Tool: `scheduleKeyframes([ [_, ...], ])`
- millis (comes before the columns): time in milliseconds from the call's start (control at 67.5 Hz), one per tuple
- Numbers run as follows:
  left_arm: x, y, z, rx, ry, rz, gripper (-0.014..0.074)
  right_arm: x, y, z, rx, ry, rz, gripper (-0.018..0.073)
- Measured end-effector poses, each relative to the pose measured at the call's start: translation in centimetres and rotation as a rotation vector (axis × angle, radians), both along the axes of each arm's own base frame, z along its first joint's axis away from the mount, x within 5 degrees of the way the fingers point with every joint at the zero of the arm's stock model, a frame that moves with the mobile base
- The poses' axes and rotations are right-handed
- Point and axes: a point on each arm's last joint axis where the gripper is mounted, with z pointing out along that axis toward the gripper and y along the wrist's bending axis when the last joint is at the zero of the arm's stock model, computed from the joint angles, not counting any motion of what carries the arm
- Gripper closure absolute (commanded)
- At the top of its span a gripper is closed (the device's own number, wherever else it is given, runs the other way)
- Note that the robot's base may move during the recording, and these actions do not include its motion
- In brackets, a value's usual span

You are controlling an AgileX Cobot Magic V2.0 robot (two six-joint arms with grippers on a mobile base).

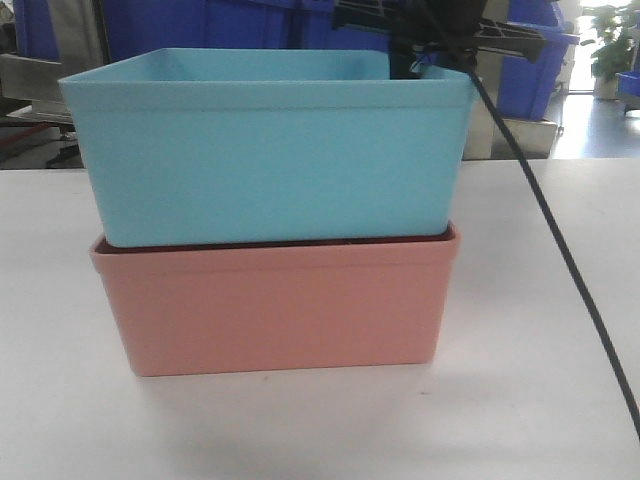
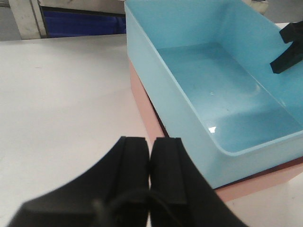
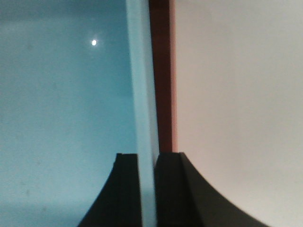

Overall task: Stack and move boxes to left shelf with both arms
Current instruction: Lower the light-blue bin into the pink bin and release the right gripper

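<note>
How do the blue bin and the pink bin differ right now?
The blue bin sits nested atop the pink bin, which rests on the table. The right gripper pinches the blue bin's wall; nothing grips the pink bin. Both are rectangular with rimmed tops.

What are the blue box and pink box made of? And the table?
The blue box looks like smooth plastic, slightly glossy: light glints off its floor. The pink box seems the same moulded plastic, duller, with a rolled rim. The table: smooth white top, material unclear.
</note>
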Motion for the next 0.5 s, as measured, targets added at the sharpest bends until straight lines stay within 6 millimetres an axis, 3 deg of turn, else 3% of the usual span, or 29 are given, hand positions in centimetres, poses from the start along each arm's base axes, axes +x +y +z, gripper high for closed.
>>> scheduleKeyframes([
  [504,-0.02,-0.06,0.0,-0.016,0.006,-0.001,0.0603,-0.21,-0.25,-0.27,-0.027,0.036,-0.032,0.0503],
])
